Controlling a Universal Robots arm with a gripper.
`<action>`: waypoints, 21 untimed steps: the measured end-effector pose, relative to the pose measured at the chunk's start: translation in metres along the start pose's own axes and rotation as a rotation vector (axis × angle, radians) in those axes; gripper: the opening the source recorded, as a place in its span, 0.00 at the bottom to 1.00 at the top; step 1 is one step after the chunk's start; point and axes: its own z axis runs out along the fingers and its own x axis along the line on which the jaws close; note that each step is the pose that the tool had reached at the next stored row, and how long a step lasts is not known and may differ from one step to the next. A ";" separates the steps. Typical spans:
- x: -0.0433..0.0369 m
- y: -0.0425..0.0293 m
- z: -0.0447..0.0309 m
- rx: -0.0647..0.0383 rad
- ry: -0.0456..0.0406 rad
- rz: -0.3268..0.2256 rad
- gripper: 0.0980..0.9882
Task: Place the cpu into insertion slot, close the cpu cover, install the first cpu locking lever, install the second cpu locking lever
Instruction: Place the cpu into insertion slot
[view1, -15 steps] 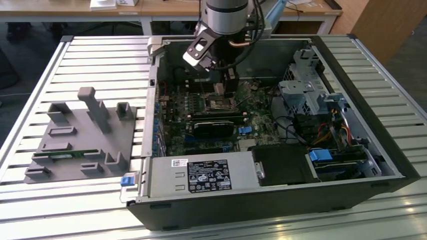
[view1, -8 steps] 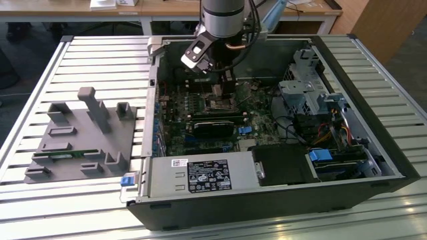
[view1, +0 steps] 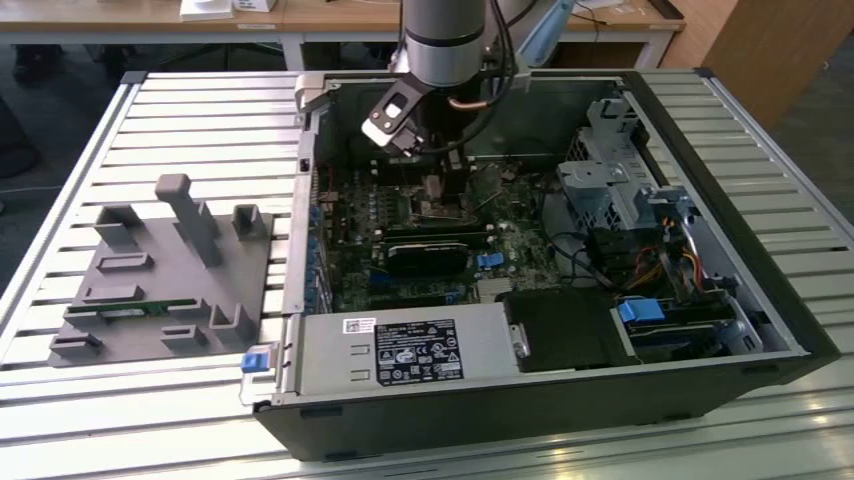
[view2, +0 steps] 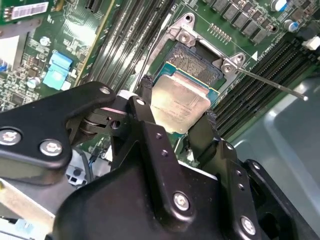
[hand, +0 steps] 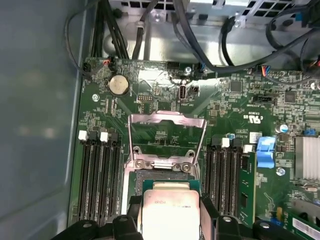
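Note:
My gripper (view2: 177, 107) is shut on the cpu (view2: 181, 102), a flat square chip with a dull silver-beige face pinched at two opposite edges by the black fingers (view2: 146, 90). The chip hangs level just over the insertion slot (view2: 197, 65), whose dark contact field and silvery rim show beyond it; I cannot tell whether it touches. In the first wrist view the cpu (hand: 170, 210) sits in front of the cpu cover (hand: 167, 118), which stands raised and open behind the slot. A thin locking lever (view2: 270, 82) sticks out beside the slot. In the exterior view the gripper (view1: 434, 175) reaches down into the case.
The green motherboard (view1: 400, 225) lies in an open black computer case (view1: 694, 130) on a slatted table. Long black memory slots (hand: 97, 175) flank the socket. A black card (view1: 427, 250), power supply (view1: 400, 350), drive cage (view1: 614, 180) and cables crowd the case. A grey fixture (view1: 160, 270) lies outside.

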 end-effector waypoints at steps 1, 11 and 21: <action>0.0000 -0.0001 0.0009 0.000 0.0000 0.000 0.50; 0.0009 -0.0030 0.0096 0.000 -0.0019 0.019 0.50; 0.0026 -0.0040 0.0183 0.000 -0.0015 0.019 0.50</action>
